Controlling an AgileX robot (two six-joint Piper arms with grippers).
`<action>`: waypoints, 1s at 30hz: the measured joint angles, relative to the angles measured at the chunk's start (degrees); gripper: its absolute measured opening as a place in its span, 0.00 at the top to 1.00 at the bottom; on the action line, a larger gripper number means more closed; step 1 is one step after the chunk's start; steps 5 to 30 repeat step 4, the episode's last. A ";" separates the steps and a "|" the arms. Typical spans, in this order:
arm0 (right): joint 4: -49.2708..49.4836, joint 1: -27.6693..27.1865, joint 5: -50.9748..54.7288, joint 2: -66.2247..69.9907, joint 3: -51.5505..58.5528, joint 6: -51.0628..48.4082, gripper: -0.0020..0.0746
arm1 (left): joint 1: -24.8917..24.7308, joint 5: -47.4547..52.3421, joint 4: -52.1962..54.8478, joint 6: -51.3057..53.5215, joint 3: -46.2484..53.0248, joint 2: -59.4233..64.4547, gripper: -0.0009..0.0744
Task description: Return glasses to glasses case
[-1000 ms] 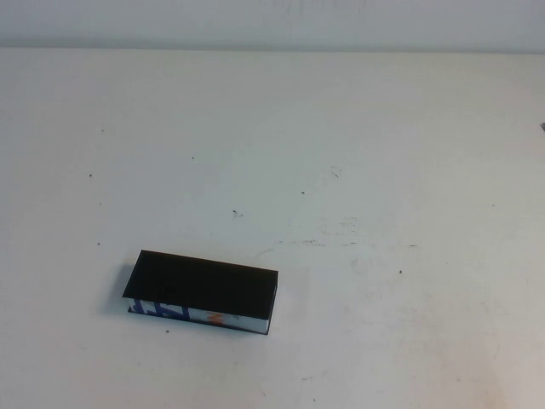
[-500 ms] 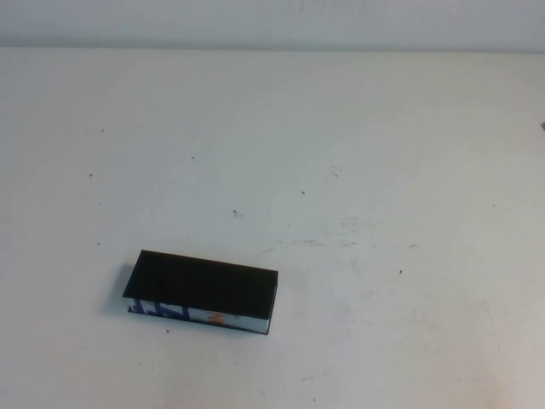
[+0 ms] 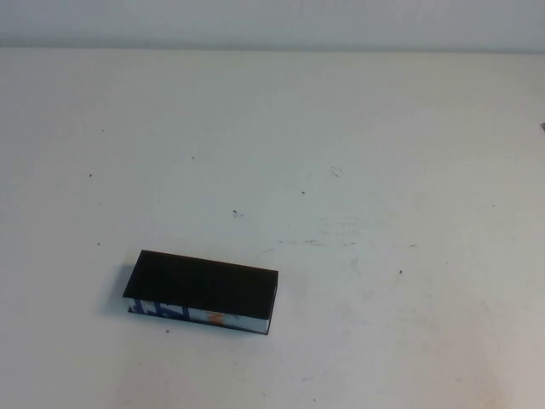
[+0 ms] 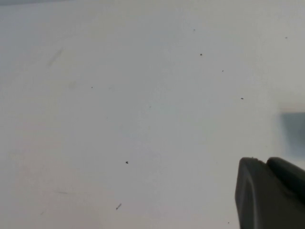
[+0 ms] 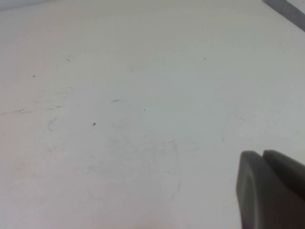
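The glasses case point(image 3: 202, 294) is a black rectangular box lying on the white table point(image 3: 341, 153) at the front left, lid down flat, with its white, blue and orange printed front edge facing me. The glasses are not in view. Neither arm shows in the high view. In the left wrist view my left gripper point(image 4: 265, 161) hangs over bare table with its two dark fingers pressed together and nothing between them. In the right wrist view my right gripper point(image 5: 262, 153) is likewise shut and empty over bare table.
The white table carries small dark specks and faint scuff marks point(image 3: 328, 230). Its far edge meets a pale wall point(image 3: 272, 21). A blurred grey patch point(image 4: 293, 131) sits at the edge of the left wrist view.
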 joint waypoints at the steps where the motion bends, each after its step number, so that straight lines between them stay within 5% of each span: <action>1: 0.00 0.00 0.00 0.00 0.00 0.00 0.99 | 0.00 0.00 0.00 0.00 0.00 0.00 0.99; 30: 0.00 0.00 0.00 0.00 0.00 0.00 0.99 | 0.00 0.10 0.08 0.00 0.00 0.00 0.99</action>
